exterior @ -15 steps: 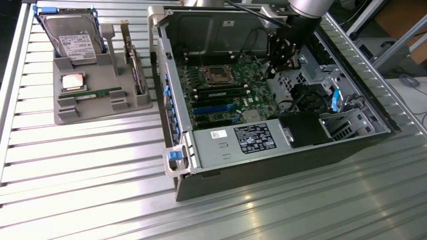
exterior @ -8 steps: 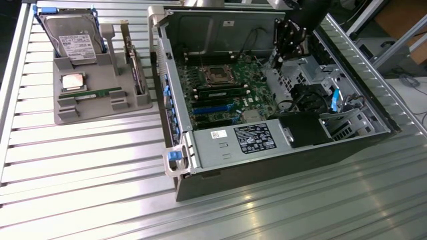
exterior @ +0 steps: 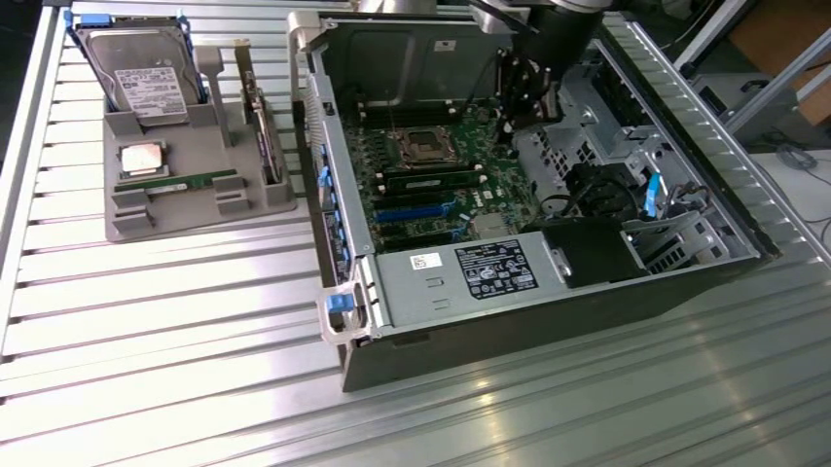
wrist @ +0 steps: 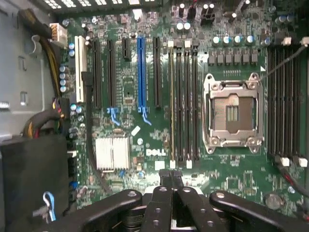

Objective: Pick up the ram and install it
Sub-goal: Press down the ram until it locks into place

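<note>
The gripper (wrist: 172, 178) hangs over the green circuit board (wrist: 130, 87) with its fingers pressed together and nothing between them. A thin green memory stick (wrist: 171, 106) stands edge-up in a long black plastic slot beside the shiny metal socket (wrist: 233, 113), while a look-alike stick (exterior: 195, 181) lies flat on the grey tray (exterior: 182, 209). The likely risks are two: a sideways drift could scrape the socket's bare contacts, and a half-clipped stick could tilt.

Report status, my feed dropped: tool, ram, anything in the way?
Tool shut, nothing gripped, over green motherboard. Thin green memory stick lies on grey tray. One black slot already holds a stick.
</note>
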Robot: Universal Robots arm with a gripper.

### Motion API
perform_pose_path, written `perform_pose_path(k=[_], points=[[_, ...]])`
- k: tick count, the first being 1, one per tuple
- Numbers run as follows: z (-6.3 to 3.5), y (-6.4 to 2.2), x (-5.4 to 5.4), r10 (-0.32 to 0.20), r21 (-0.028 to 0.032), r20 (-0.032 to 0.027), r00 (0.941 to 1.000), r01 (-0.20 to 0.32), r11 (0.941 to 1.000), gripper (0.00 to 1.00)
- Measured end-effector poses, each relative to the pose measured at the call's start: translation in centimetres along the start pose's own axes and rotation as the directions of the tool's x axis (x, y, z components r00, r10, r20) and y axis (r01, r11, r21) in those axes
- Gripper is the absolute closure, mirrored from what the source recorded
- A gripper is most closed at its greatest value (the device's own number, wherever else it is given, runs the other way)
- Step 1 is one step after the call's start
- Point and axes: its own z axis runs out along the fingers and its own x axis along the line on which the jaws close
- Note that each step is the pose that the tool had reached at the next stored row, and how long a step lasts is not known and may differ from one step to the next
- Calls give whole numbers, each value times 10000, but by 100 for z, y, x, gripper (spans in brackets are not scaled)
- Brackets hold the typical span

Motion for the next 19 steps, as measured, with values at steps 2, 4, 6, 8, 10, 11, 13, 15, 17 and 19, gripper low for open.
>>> perform_pose_path(k=[2, 4, 6, 8, 10, 11, 13, 15, 17, 19], points=[[63, -2, -6, 24, -1, 3, 10000, -24, 10000, 89], [101, -3, -10, 34, -2, 2, 10000, -34, 10000, 89], [185, -4, -68, 38, -4, 2, 10000, -38, 10000, 89], [270, 4, -142, 48, -4, 2, 10000, -48, 10000, 89], [338, 11, -135, 71, -5, 1, 10000, -71, 10000, 89], [364, 12, -129, 77, -7, 1, 10000, -77, 10000, 89], [475, 9, -127, 84, -7, 0, 10000, -84, 10000, 89], [545, 7, -134, 84, -8, -1, 10000, -84, 10000, 89], [608, 5, -139, 85, -12, -11, 10000, -85, 10000, 89], [627, 4, -141, 89, 3, 1, 10000, -89, 10000, 89]])
